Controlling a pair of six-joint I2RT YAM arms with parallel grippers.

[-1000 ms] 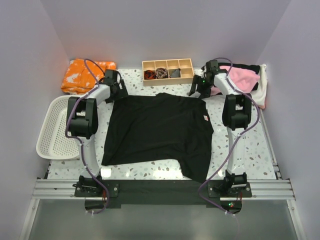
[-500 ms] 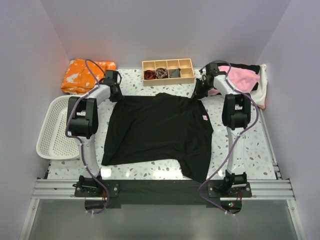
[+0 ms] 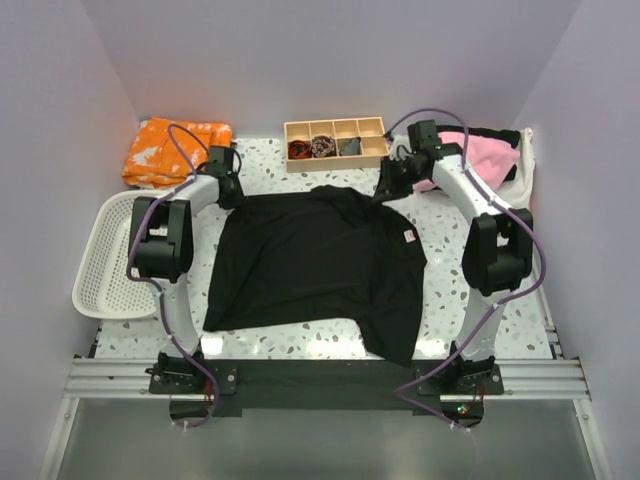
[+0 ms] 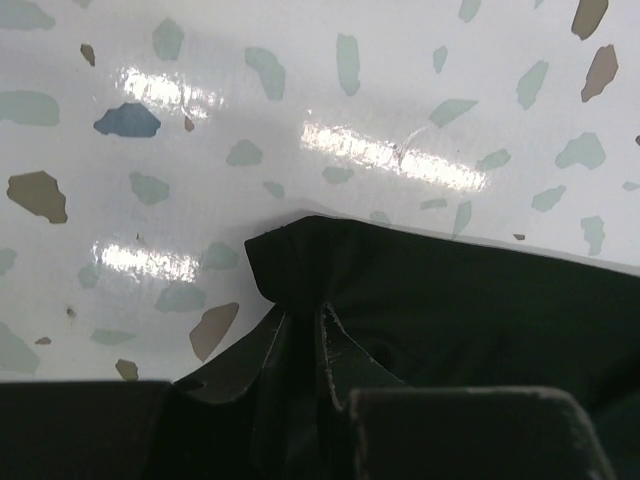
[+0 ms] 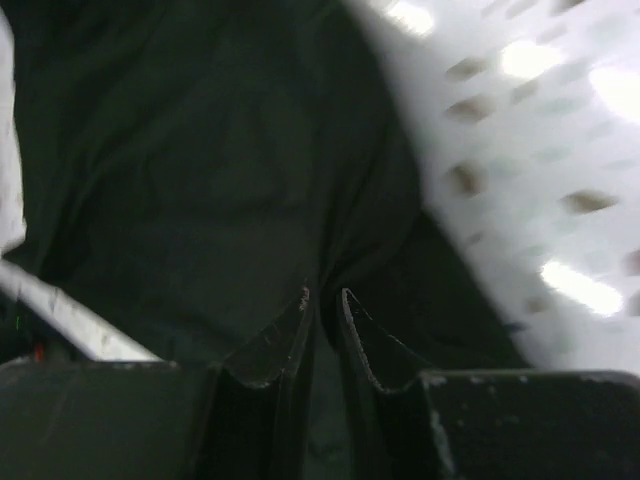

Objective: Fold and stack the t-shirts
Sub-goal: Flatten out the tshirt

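A large black t-shirt [image 3: 315,265] lies spread flat across the middle of the table, its small white label [image 3: 409,236] near the right side. My left gripper [image 3: 228,188] is at its far left corner and shut on a pinch of the black cloth [image 4: 450,310], which runs between the left gripper's [image 4: 305,312] jaws. My right gripper [image 3: 385,185] is at the far right corner, lifted slightly. In the right wrist view that gripper [image 5: 324,293] is shut on a fold of the same shirt [image 5: 200,180]. More t-shirts, pink, black and white, lie piled [image 3: 490,155] at the back right.
An orange patterned cloth [image 3: 165,150] sits at the back left. A white basket [image 3: 115,255] stands along the left edge. A wooden compartment box [image 3: 335,143] with small rolled fabric pieces is at the back centre, just beyond the shirt's far edge.
Both grippers have closed on the shirt's far corners. The right arm's elbow has swung out to the right and its gripper has drawn the far right corner slightly inward and up.
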